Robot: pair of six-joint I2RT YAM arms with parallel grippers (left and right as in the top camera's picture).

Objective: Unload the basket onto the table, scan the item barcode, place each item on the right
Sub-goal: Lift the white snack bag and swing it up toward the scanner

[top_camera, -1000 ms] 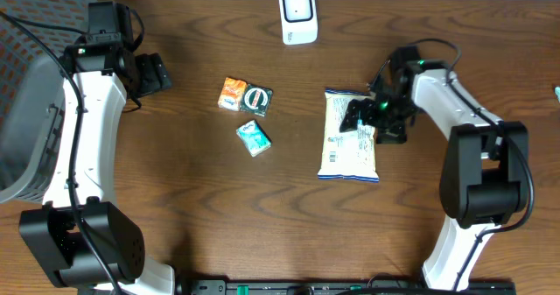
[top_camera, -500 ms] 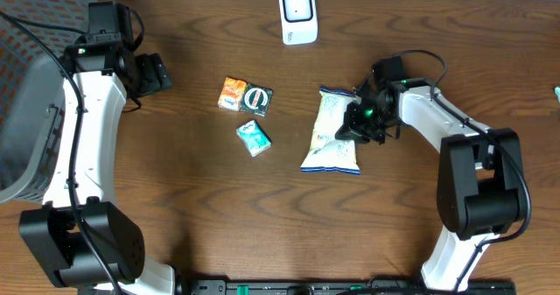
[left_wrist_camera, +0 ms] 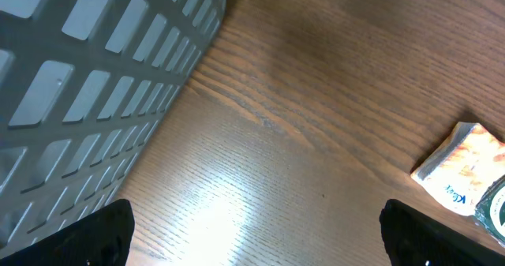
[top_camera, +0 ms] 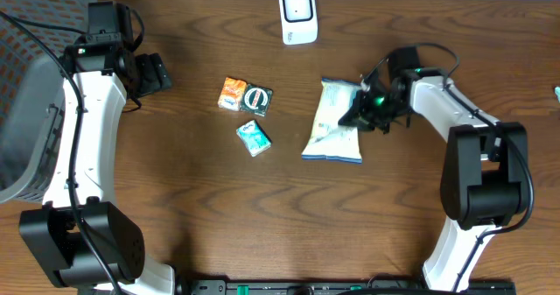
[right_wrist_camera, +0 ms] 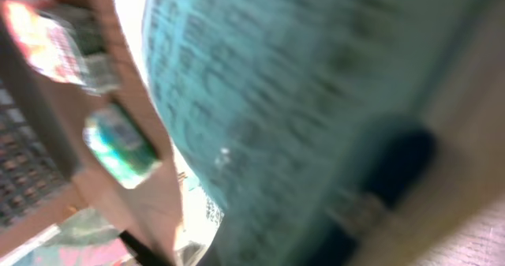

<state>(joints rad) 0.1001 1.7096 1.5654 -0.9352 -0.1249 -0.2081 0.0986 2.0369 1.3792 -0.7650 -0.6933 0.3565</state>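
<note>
Clamping the snack bag (top_camera: 335,130), right fingers (top_camera: 357,116) sit closed; left fingers (left_wrist_camera: 95,238) gape.

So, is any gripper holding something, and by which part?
The right gripper is shut on the snack bag, at its right edge about midway down. The left gripper is open and holds nothing.

On the desk (top_camera: 175,207) I count one white scanner (top_camera: 297,15) at the far edge, one pale bag (top_camera: 335,129), and three small ones: orange packet (top_camera: 232,94), dark packet (top_camera: 257,99), teal packet (top_camera: 254,137). One grey basket (top_camera: 26,111) sits at the left edge.
</note>
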